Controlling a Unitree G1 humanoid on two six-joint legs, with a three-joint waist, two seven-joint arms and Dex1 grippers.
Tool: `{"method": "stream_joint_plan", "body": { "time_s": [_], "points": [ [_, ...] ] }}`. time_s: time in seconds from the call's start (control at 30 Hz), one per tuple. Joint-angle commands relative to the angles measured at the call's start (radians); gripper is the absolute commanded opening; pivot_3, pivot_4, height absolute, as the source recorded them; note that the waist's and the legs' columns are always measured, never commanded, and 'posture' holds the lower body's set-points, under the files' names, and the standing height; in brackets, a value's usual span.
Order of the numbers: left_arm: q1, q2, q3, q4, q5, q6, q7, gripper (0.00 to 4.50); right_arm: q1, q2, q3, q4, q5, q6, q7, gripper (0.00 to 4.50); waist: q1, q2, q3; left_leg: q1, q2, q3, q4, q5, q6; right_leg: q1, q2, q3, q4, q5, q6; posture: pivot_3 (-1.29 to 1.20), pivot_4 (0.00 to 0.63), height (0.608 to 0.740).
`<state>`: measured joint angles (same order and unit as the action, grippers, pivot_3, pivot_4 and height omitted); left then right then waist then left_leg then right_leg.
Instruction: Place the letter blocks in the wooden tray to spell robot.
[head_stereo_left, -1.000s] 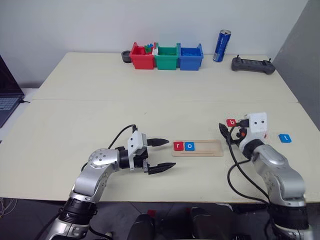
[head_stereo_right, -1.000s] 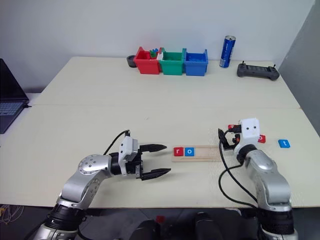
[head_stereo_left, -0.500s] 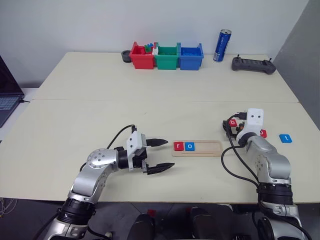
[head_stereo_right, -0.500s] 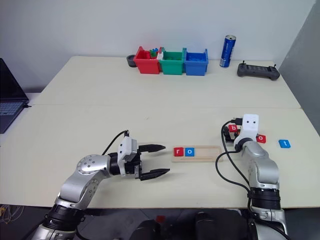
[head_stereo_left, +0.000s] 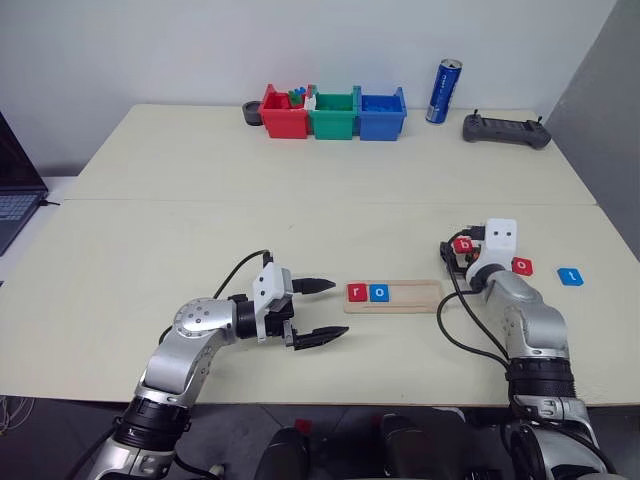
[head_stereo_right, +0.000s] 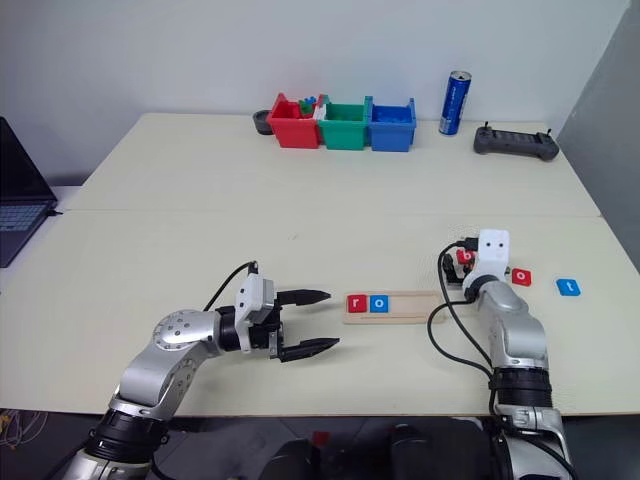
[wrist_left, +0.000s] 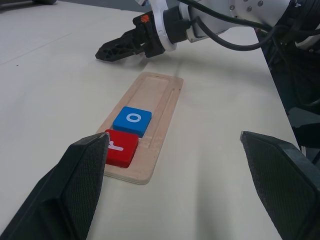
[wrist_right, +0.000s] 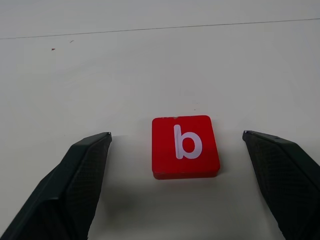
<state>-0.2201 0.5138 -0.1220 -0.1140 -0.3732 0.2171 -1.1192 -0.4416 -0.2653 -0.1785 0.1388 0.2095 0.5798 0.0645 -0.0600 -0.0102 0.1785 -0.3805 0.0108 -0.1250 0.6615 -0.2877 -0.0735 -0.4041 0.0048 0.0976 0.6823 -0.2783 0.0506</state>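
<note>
The wooden tray lies mid-table with a red r block and a blue o block at its left end. My left gripper stands open just left of the tray, pointing at it, holding nothing. A red b block lies flat on the table between the open fingers of my right gripper, with a gap on each side. To the right lie a red o block and a blue t block. The left wrist view shows the tray and the right gripper beyond it.
At the back edge stand red, green and blue bins, a blue can and a black controller. A laptop sits off the left edge.
My right arm has reached forward and lowered, bringing its open fingers around the b block. The left arm has stayed still.
</note>
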Motion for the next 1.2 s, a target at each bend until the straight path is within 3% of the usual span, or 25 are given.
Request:
{"method": "stream_joint_plan", "body": {
  "time_s": [0.03,0.23,0.3,0.53,0.7,0.87,1.07,1.2],
  "points": [
    [-0.006,0.008,0.007,-0.034,-0.011,-0.003,0.006,4.50,0.009,-0.010,-0.015,0.006,-0.009,-0.005,0.002,3.55,0.000,0.000,0.000,0.000,0.000,0.000,0.000,0.000,0.000,0.000,0.000,0.000,0.000,0.000,0.000,0.00,0.150,0.740],
    [-0.009,0.006,0.007,-0.032,-0.013,-0.002,0.009,4.50,0.036,-0.006,-0.011,-0.057,-0.009,0.021,0.003,1.47,0.000,0.000,0.000,0.000,0.000,0.000,0.000,0.000,0.000,0.000,0.000,0.000,0.000,0.000,0.000,0.00,0.150,0.740],
    [-0.011,0.003,0.004,-0.034,-0.012,-0.001,0.013,4.50,0.060,-0.005,-0.005,-0.111,-0.006,0.048,0.004,1.46,0.000,0.000,0.000,0.000,0.000,0.000,0.000,0.000,0.000,0.000,0.000,0.000,0.000,0.000,0.000,0.00,0.150,0.740],
    [-0.002,0.004,0.000,-0.043,-0.016,0.001,0.017,4.50,0.249,-0.034,-0.008,-0.580,0.057,0.359,0.009,1.46,0.004,0.001,-0.001,-0.001,0.000,-0.001,-0.001,0.000,0.000,0.000,0.000,0.000,-0.001,0.000,0.000,0.00,0.150,0.740],
    [0.007,0.001,-0.004,-0.066,-0.025,0.016,0.025,4.50,0.345,0.030,-0.046,-0.846,0.073,0.609,-0.066,1.46,0.000,0.002,-0.001,0.000,0.000,0.000,-0.001,0.000,0.000,0.000,0.000,0.000,0.000,0.000,0.000,0.00,0.150,0.740],
    [0.009,0.005,-0.002,-0.067,-0.026,0.021,0.019,4.50,0.400,0.046,-0.045,-0.944,0.057,0.736,-0.082,1.46,0.003,0.002,-0.001,-0.001,0.001,-0.001,-0.001,0.000,0.000,0.000,0.001,0.000,-0.001,-0.001,0.000,0.00,0.150,0.740],
    [-0.007,0.004,-0.006,-0.055,-0.024,0.021,0.013,4.50,0.442,0.044,0.005,-0.918,0.049,0.755,-0.063,1.46,0.002,0.002,-0.001,0.000,0.001,0.000,-0.001,0.000,0.000,0.000,0.001,0.000,-0.001,-0.001,0.000,0.00,0.150,0.740],
    [-0.012,0.003,-0.007,-0.053,-0.022,0.022,0.012,4.50,0.446,0.039,-0.005,-0.882,0.060,0.733,-0.024,2.87,0.002,0.002,-0.002,0.000,0.001,0.000,-0.001,0.000,0.000,0.000,0.001,0.000,-0.001,-0.001,0.000,0.00,0.150,0.740]
  ]
}}
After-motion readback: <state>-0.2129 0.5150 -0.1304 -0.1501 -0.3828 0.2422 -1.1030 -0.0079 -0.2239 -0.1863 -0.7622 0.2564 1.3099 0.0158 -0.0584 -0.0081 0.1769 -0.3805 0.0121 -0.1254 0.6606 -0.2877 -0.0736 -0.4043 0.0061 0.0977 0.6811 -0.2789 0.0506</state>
